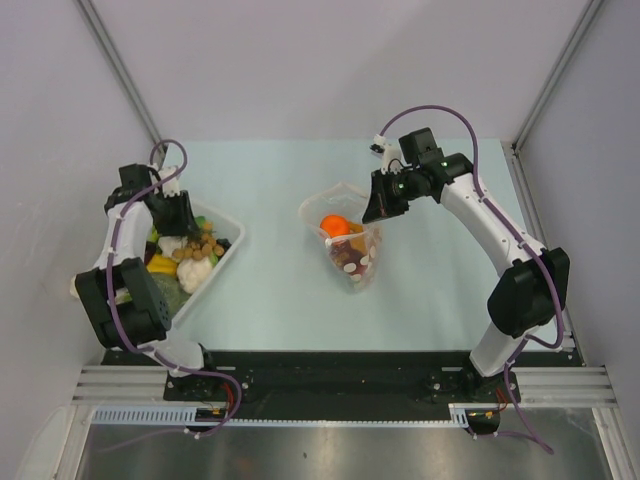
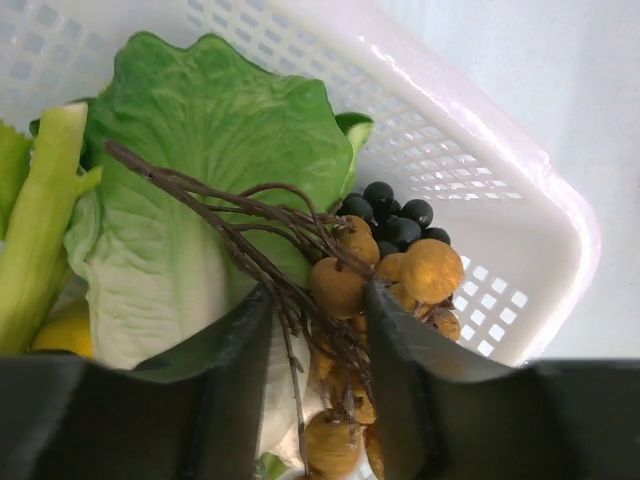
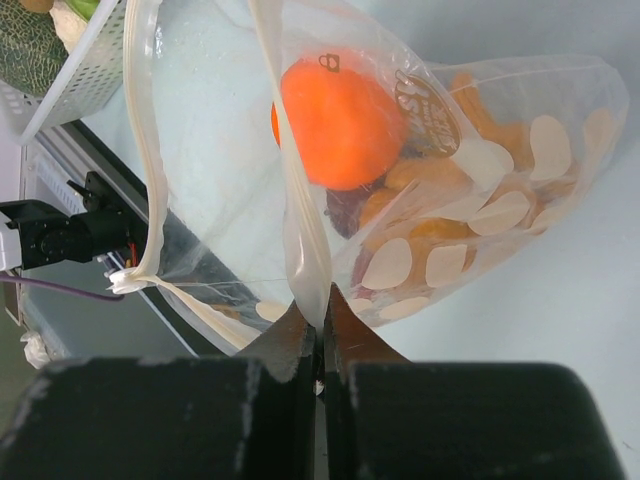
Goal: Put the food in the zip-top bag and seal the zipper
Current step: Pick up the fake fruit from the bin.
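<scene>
Bag (image 3: 480, 230): mouth held up by right gripper (image 3: 318, 312); jaws closed on rim
Left gripper (image 2: 315, 340): jaws straddle fruit cluster (image 2: 432, 270); cannot tell if pinched
Risk: twigs may snag lettuce (image 2: 200, 170); cluster may slip

Your clear, white-dotted zip-top bag (image 1: 352, 250) lies mid-worktop with its mouth open and the zipper (image 3: 303, 200) unsealed. An orange fruit (image 3: 340, 120) and darker pieces sit inside, and more food (image 1: 192, 265) is heaped near the left edge.

no text can be read; lettering on a brown label (image 3: 425, 100) inside the zip-top bag (image 3: 556, 140) is blurred.
</scene>
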You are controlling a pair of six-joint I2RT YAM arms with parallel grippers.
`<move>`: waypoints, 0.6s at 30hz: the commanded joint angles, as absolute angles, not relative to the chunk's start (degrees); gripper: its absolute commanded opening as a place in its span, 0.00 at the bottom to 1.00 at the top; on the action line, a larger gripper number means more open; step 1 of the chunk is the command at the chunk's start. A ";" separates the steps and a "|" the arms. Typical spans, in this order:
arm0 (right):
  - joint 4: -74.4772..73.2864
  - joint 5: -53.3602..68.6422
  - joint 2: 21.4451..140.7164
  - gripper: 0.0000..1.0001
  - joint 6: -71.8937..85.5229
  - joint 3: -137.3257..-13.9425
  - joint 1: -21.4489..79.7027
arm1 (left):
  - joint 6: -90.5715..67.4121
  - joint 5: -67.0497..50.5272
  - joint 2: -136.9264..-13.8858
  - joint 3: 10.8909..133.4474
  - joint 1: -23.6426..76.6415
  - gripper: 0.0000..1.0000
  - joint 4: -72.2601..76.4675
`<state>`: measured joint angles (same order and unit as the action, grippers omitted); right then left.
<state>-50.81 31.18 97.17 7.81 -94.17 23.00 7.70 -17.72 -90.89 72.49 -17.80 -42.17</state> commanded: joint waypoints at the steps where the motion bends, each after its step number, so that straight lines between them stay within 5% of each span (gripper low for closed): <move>1: -50.80 30.50 94.13 0.00 6.68 -94.31 22.94 | 9.22 -20.12 -92.64 74.00 -16.96 0.36 -45.17; 9: -50.98 30.24 93.43 0.00 6.50 -93.95 22.85 | 11.33 -20.13 -87.54 76.98 -17.14 0.02 -47.81; 18: -50.80 31.20 93.69 0.00 6.86 -94.04 22.76 | 12.22 -29.69 -81.39 82.79 -17.05 0.00 -51.15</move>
